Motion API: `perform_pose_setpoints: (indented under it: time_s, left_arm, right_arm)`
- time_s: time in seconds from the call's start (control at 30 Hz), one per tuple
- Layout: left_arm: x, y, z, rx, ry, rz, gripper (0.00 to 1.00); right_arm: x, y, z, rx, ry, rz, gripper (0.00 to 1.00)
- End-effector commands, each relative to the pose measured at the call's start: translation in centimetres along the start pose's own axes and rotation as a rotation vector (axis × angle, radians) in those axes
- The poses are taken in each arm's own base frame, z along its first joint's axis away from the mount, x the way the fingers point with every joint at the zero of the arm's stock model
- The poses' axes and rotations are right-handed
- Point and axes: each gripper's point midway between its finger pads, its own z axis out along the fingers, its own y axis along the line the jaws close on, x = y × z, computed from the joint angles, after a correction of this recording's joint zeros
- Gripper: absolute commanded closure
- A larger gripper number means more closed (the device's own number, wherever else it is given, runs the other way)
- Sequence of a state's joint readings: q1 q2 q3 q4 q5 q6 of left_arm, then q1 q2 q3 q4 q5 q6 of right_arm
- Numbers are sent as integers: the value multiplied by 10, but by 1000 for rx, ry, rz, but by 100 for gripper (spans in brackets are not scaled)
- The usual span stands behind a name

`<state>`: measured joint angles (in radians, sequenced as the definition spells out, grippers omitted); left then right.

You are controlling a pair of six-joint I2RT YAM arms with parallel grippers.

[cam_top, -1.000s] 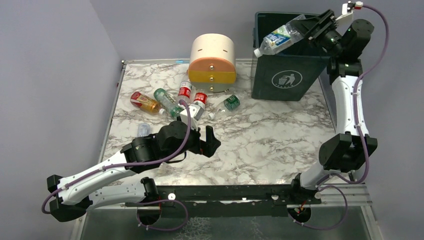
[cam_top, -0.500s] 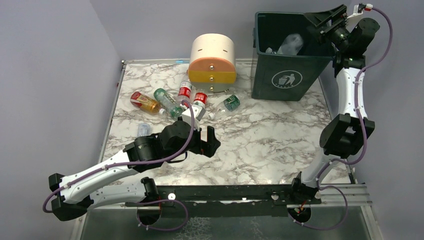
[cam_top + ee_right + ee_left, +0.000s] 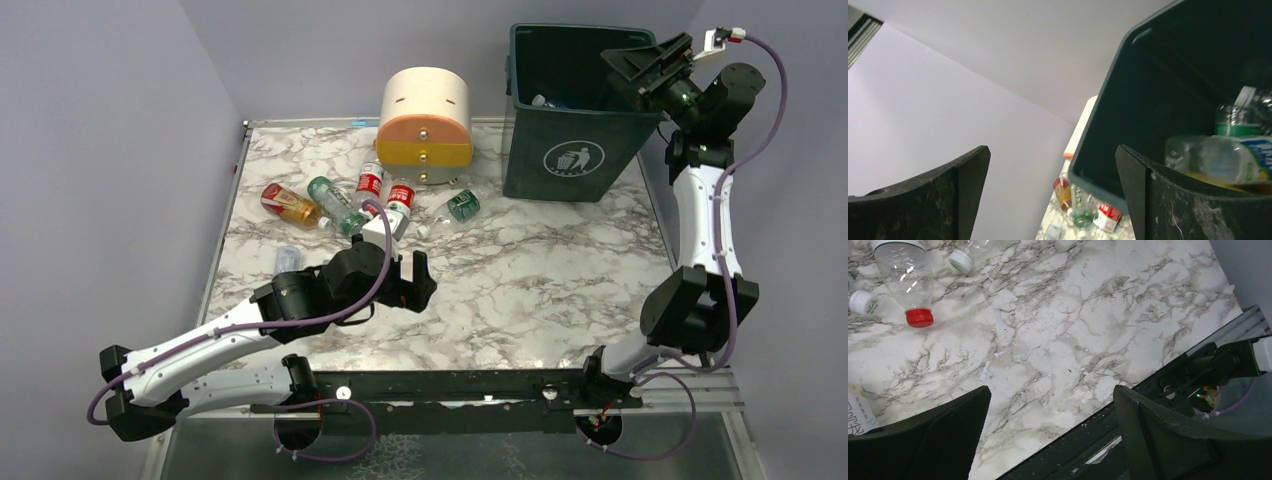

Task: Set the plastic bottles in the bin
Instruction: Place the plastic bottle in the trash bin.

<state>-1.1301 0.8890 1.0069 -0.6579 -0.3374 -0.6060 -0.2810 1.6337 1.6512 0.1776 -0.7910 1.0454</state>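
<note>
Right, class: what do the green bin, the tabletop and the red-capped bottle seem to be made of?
Bin: moulded plastic, dark green, dull sheen, by its smooth tapered walls.
Tabletop: marble look, grey veins on white; stone or printed laminate, cannot tell.
Red-capped bottle: clear glossy plastic, with highlights and see-through wall.

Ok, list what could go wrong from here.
1. The open right gripper hangs at the rim of the bin; a low pull-back could snag and shift it.
2. The bottles lie bunched beside the drawer unit; the open left gripper may send neighbours rolling.
</note>
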Motion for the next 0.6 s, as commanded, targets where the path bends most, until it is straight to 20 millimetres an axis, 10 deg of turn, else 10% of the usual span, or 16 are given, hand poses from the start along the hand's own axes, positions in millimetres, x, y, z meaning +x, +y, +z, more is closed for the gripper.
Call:
perform_pose_setpoints:
  time_s: [0.0, 0.33, 0.57]
  left_arm:
    - [8, 26, 7, -119, 17, -7, 1]
    - [30, 99, 46, -230, 126, -126, 1]
    - [23, 166, 41, -403, 120, -274, 1]
  right_arm:
    - [32, 58, -33, -125, 44, -99, 1]
    - [151, 63, -62, -141, 244, -71, 0]
    - [211, 25, -81, -98, 358, -13, 0]
